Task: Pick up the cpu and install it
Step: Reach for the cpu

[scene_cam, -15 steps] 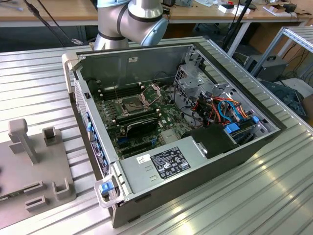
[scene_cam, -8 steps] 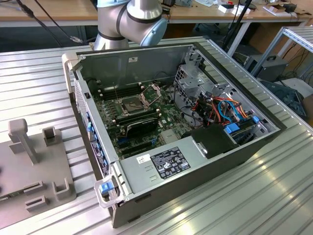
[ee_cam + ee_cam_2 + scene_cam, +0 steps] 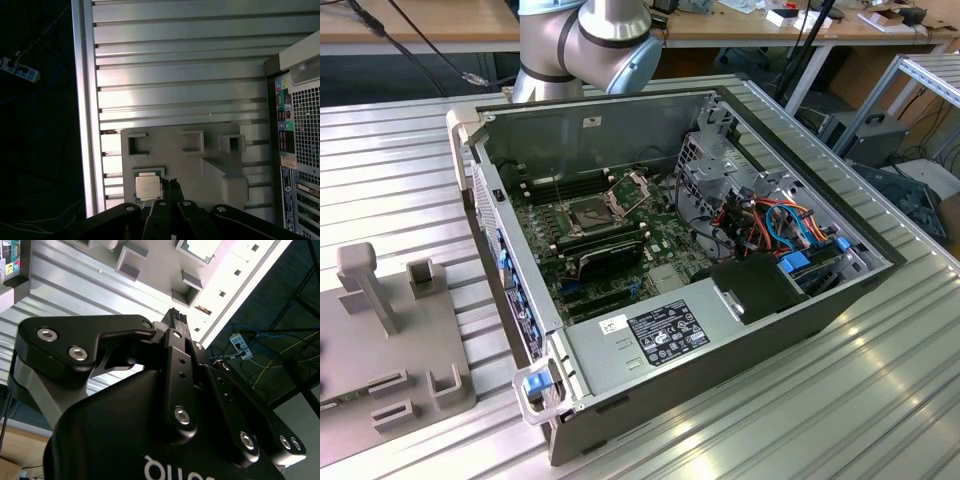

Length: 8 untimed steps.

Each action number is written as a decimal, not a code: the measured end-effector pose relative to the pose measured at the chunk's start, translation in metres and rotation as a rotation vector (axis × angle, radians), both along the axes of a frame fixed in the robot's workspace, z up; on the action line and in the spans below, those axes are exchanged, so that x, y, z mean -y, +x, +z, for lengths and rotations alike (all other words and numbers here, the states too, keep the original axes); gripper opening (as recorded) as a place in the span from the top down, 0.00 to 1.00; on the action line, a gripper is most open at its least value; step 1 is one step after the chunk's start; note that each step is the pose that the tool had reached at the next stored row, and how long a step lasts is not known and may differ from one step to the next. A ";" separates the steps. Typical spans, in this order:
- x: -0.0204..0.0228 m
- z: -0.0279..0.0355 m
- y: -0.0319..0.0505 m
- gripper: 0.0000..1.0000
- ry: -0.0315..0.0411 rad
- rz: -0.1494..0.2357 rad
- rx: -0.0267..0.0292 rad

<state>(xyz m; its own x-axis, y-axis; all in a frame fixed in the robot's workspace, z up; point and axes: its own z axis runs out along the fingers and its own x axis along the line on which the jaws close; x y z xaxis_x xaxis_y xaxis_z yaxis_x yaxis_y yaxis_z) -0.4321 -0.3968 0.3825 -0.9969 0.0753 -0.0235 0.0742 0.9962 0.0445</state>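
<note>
The gripper [image 3: 172,185] is hovering over the grey tray [image 3: 210,160] with its fingers pinched together on nothing, just beside the cpu [image 3: 148,186] that's sitting flat in its pocket, so I'm guessing it's risking jabbing it if it's dropping without opening.

Nothing legible, power supply label [image 3: 665,335] print too small, white lettering [image 3: 170,471] on end effector [image 3: 176,316] cut off.
</note>
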 end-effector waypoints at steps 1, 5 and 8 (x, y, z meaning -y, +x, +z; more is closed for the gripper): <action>0.0002 0.0000 -0.0005 0.89 0.0000 0.000 0.0001; 0.0022 -0.0004 -0.0050 0.89 0.0000 0.000 0.0001; 0.0048 -0.0008 -0.0069 0.89 0.0001 0.000 0.0001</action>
